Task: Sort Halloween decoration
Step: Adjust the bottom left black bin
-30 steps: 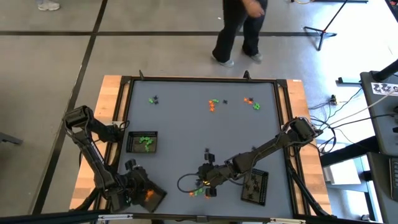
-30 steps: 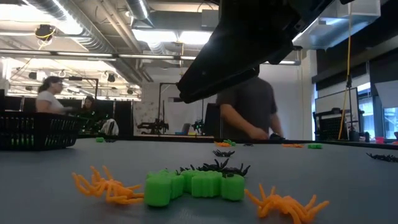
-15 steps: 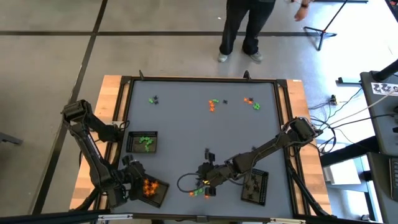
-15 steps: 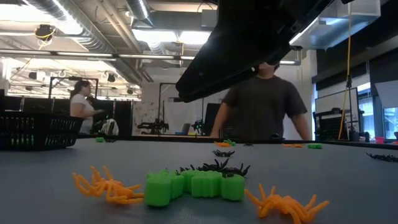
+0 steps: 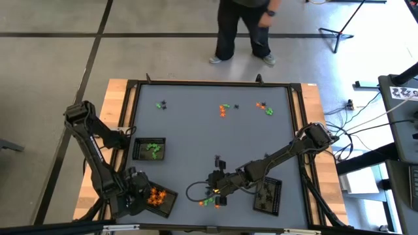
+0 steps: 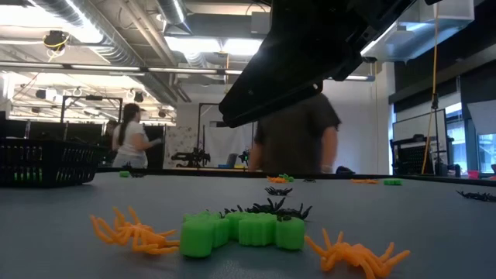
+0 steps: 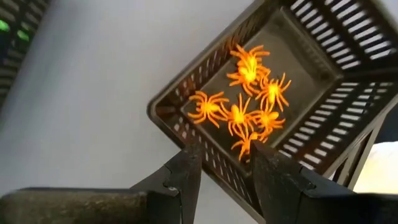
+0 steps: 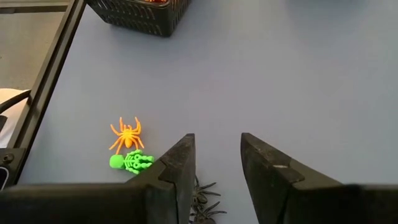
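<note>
Lying beside right tool [image 8: 215,168] (fingers apart), seemingly untouched: orange spider [image 8: 127,134].

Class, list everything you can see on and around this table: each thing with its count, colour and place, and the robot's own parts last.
Table: one, grey, wood-edged.
Trays: three, black mesh; green tray left, orange tray front left, black tray front right.
Orange spiders: several, in the orange tray.
Loose trinkets: orange, green and black; front pile, three far clusters.
People: one beyond the far edge, another in the room.
Left gripper: jaws parted above the orange tray.
Right gripper: jaws parted over the front pile.
</note>
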{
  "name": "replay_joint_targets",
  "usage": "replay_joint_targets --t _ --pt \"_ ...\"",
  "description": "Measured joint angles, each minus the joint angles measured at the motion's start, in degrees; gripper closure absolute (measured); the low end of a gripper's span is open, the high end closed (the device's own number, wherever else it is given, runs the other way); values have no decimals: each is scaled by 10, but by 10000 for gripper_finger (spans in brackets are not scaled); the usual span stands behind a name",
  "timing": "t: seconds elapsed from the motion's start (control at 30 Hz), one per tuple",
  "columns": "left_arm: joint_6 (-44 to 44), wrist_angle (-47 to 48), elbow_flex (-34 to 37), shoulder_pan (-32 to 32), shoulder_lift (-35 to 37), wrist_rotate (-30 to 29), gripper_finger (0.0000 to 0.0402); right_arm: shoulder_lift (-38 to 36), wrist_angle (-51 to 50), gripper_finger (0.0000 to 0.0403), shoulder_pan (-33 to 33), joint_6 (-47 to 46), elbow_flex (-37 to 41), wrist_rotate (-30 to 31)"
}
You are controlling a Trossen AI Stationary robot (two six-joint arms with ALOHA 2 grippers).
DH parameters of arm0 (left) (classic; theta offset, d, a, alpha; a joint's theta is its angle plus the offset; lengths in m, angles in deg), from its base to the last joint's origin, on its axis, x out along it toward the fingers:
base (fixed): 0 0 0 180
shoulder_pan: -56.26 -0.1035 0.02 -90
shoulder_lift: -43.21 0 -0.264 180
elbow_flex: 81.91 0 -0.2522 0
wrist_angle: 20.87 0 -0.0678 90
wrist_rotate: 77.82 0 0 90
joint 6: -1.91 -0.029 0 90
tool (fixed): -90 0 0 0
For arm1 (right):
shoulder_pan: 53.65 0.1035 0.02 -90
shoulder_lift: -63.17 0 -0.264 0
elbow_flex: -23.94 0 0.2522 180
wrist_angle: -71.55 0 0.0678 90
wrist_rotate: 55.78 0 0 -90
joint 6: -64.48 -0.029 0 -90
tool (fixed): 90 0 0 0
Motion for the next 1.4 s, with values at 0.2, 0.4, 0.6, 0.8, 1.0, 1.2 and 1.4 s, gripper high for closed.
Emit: replay_joint_targets --t 0.2,0.4,0.6,0.8,1.0,1.2,1.4 --pt "24 -1 0 3 -1 9 274 0 0 276 0 -1 0 0" --pt "40 21 -19 6 0 77 274 0 0 276 0 -1 0 0" --pt "55 116 -90 20 0 60 274 0 0 276 0 -1 0 3" --pt "61 104 -95 11 -11 26 274 0 0 276 0 -1 0 4" --pt "-83 82 -95 -29 -45 -17 274 0 1 276 0 -1 0 4" --pt "-191 76 -95 -76 -81 -9 274 0 2 276 0 -1 0 4" --pt "-239 70 -94 -103 -96 12 274 0 1 276 0 -1 0 4"
